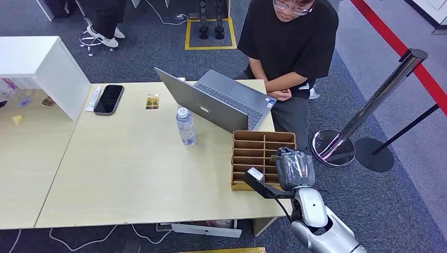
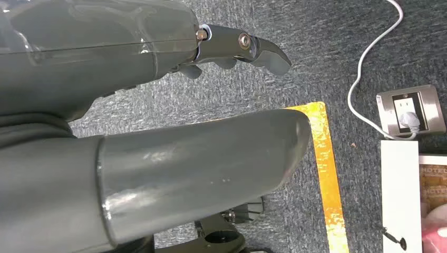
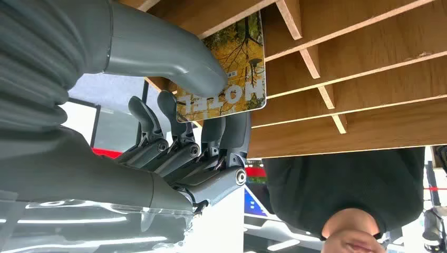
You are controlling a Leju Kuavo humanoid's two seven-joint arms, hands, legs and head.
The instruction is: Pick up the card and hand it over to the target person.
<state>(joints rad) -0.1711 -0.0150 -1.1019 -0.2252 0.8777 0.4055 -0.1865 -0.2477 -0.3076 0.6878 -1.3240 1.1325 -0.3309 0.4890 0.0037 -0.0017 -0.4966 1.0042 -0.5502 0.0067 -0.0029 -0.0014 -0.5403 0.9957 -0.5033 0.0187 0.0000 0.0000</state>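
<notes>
Pinching the card (image 3: 232,68) in my right hand (image 3: 174,126), at the organizer (image 1: 263,158) lower right.
Thumb-tip grip looks shallow; snagging a divider could tug it loose.

The slotted organizer (image 1: 262,153) looks like raw matt wood, same pale wood look on the table (image 1: 132,179). The card (image 3: 237,68) is glossy printed stuff. The right hand (image 3: 174,121) is smooth grey plastic with a slight sheen. Laptop (image 1: 221,100) is matt grey metal, the stanchion (image 1: 369,110) shiny chrome.
</notes>
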